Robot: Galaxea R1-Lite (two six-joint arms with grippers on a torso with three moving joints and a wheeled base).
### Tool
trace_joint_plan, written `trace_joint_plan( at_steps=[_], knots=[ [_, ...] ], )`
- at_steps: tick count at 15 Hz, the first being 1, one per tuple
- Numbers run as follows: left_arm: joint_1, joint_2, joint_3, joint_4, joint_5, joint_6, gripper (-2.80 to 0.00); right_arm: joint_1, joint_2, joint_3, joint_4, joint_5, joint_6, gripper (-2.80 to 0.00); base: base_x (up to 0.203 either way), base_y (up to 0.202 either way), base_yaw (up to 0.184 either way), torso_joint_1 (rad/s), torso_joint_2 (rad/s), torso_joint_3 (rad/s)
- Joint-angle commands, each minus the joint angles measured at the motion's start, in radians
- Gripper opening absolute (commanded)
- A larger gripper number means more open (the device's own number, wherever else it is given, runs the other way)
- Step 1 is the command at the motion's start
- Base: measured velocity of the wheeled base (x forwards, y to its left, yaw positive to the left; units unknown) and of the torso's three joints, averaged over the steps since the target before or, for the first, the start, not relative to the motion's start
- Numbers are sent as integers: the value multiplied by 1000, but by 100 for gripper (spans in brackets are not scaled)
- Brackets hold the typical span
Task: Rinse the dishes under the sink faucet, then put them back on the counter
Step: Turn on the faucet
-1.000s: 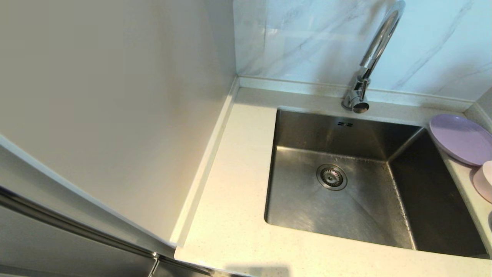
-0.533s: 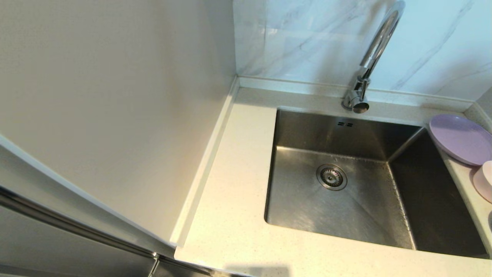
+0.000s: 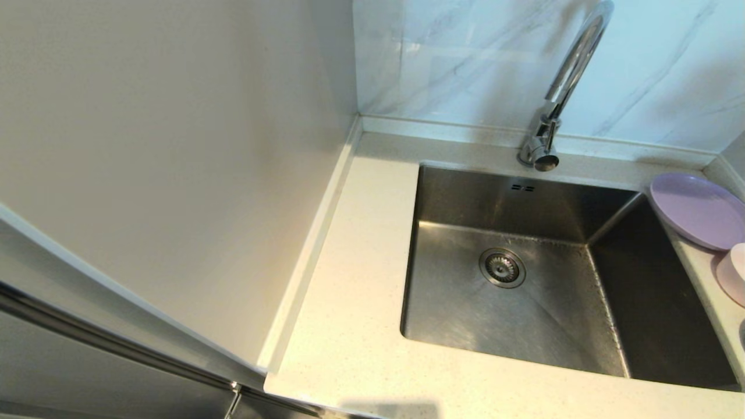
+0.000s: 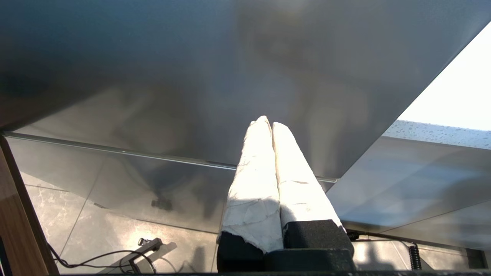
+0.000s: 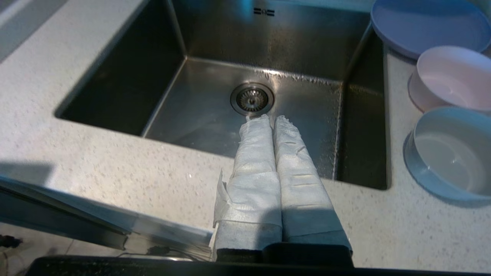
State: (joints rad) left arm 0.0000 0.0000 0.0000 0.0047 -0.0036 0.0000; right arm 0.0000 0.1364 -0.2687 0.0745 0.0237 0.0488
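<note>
Fingers on both grippers are pressed together with nothing between them. The right gripper (image 5: 267, 117), wrapped in white padding, hangs above the front edge of the sink (image 5: 199, 115), aimed toward the drain strainer (image 5: 252, 99). The left gripper (image 4: 267, 122), padded the same way, is above counter height beside a grey metal panel (image 4: 191, 76), over a tiled floor (image 4: 96, 214), and looks parked.

All three dishes sit in a row on the counter (image 5: 115, 161) along the sink's right side: the plate (image 5: 425, 23) farthest back, the cup (image 5: 448, 78) just in front of it, the bowl (image 5: 448, 153) nearest the robot.

They look matte, stiff and light, likely easy to lift but prone to skid or spin once wet. The plate is shallow and its edge overhangs the basin slightly, so a pinch on that overhanging rim seems the best hold. Bowl and cup offer upright walls; one finger inside and one outside should grip well.

Smooth speckled stone gives little friction to push against. The strip of counter holding the dishes is narrow, with a wall close behind it, so the approach is probably from the sink side. The faucet (image 3: 561, 87) rises at the back rim; whether water is running is hard to tell, though none shows.
</note>
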Motion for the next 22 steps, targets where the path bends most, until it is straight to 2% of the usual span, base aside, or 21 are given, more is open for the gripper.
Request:
trace_joint_plan(
  at_steps=[1,4,10,12,14,16,17,19,22],
  knots=[
    [0,0,0,0,1,0,-280,0,149,-86,-14,5,14,-280,0,0,0,0,0,0],
    [0,0,0,0,0,0,-280,0,349,-186,-87,10,60,-280,0,0,0,0,0,0],
    [0,0,0,0,0,0,-280,-1,871,-447,-332,17,228,-280,0,0,0,0,0,0],
    [0,0,0,0,1,0,-280,-12,998,-543,-388,67,301,-280,0,0,0,0,0,0],
    [0,0,0,0,1,0,-280,-51,1096,-625,-409,132,378,-280,0,0,0,0,0,0],
    [0,0,0,0,1,0,-280,-141,1182,-696,-416,170,468,-280,0,0,0,0,0,0],
    [0,0,0,0,1,0,-280,-202,1212,-723,-417,218,513,-280,0,0,0,0,0,0],
    [0,0,0,0,1,0,-280,-311,1276,-782,-417,375,645,-280,0,0,0,0,0,0],
    [0,0,0,0,1,0,-280,-434,1386,-868,-424,580,804,-280,0,0,0,0,0,0]
  ],
)
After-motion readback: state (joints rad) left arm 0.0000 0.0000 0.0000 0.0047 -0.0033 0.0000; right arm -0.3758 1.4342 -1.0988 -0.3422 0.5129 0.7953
